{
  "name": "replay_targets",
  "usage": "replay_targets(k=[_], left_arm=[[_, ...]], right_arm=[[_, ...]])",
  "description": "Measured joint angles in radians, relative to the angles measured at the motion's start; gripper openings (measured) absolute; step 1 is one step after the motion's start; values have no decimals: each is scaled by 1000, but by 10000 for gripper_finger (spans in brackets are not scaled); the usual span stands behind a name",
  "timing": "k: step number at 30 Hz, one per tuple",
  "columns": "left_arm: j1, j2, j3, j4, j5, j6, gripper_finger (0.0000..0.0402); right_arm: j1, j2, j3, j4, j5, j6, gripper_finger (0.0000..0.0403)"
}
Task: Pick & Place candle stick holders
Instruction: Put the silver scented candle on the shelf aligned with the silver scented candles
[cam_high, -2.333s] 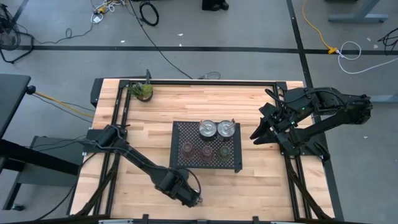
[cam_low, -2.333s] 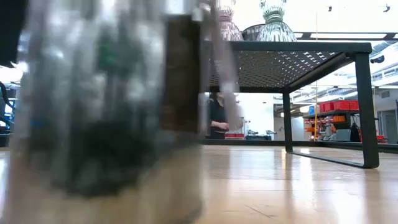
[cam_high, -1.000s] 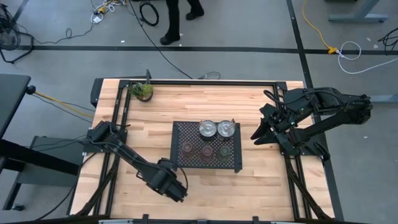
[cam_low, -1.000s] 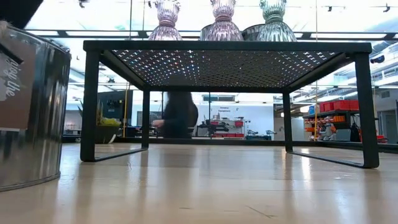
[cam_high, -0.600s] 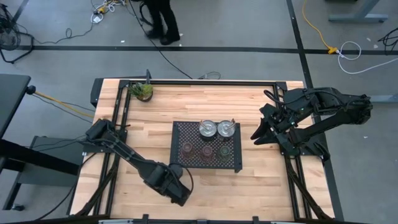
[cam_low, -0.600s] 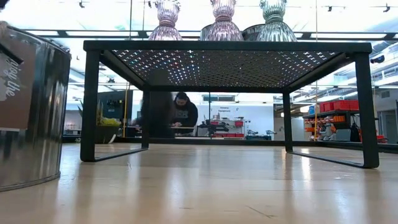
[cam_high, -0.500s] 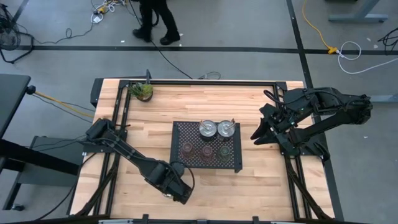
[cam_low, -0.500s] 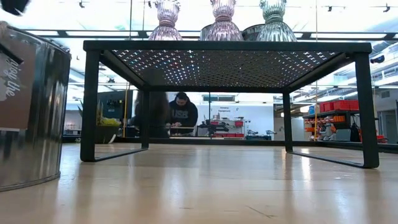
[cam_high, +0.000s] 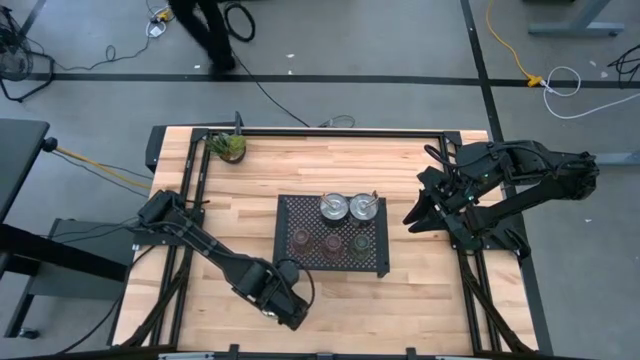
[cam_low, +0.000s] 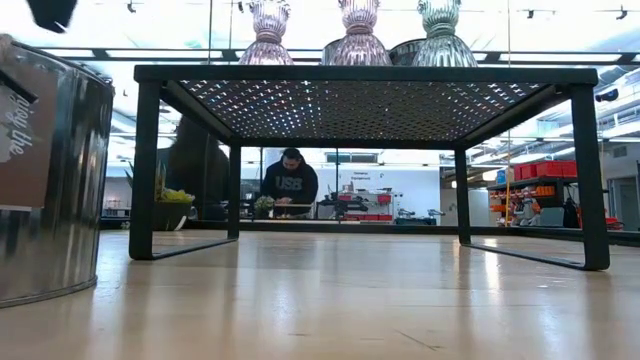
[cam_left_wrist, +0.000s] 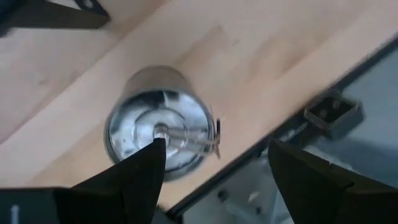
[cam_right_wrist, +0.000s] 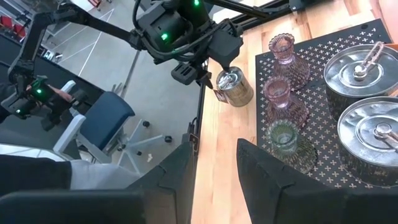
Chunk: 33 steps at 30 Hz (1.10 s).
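Observation:
One silver holder (cam_left_wrist: 160, 123) stands upright on its base on the wood near the table's front edge, left of the black mesh tray (cam_high: 372, 268). It also shows in the low view (cam_low: 50, 170) and the right wrist view (cam_right_wrist: 234, 88). My left gripper (cam_left_wrist: 214, 149) hangs open just above it, one finger over its lid, the other off to its side, and clear of it. In the high view that gripper (cam_high: 288, 310) hides the holder. On the tray stand two silver holders (cam_high: 333, 208) (cam_high: 362, 208) and three glass ones (cam_high: 302, 243) (cam_high: 332, 243) (cam_high: 360, 243). My right gripper (cam_high: 410, 220) waits open, right of the tray.
A small leafy plant (cam_high: 230, 147) stands at the far left corner. The tray stands raised on legs (cam_low: 145, 165). The table's front edge lies close to the lone silver holder. A person (cam_high: 205, 30) walks on the floor beyond the far edge; another (cam_low: 288, 190) sits in the room behind.
My left gripper, open and free of the silver holder, has risen a little above it; a fingertip has come into the low view's top left. The holder has stayed upright on the table.

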Motion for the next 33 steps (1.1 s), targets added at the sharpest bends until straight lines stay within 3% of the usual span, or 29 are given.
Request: replay_targets(k=[8, 17, 33], left_arm=[[4, 0, 0, -11, -44, -64, 293], [-6, 0, 0, 81, -60, 48, 393], [-4, 0, 0, 135, -68, 54, 371]], right_arm=[[0, 0, 0, 0, 0, -11, 123], [0, 0, 0, -1, 0, -17, 123], [0, 0, 0, -1, 0, -33, 123]])
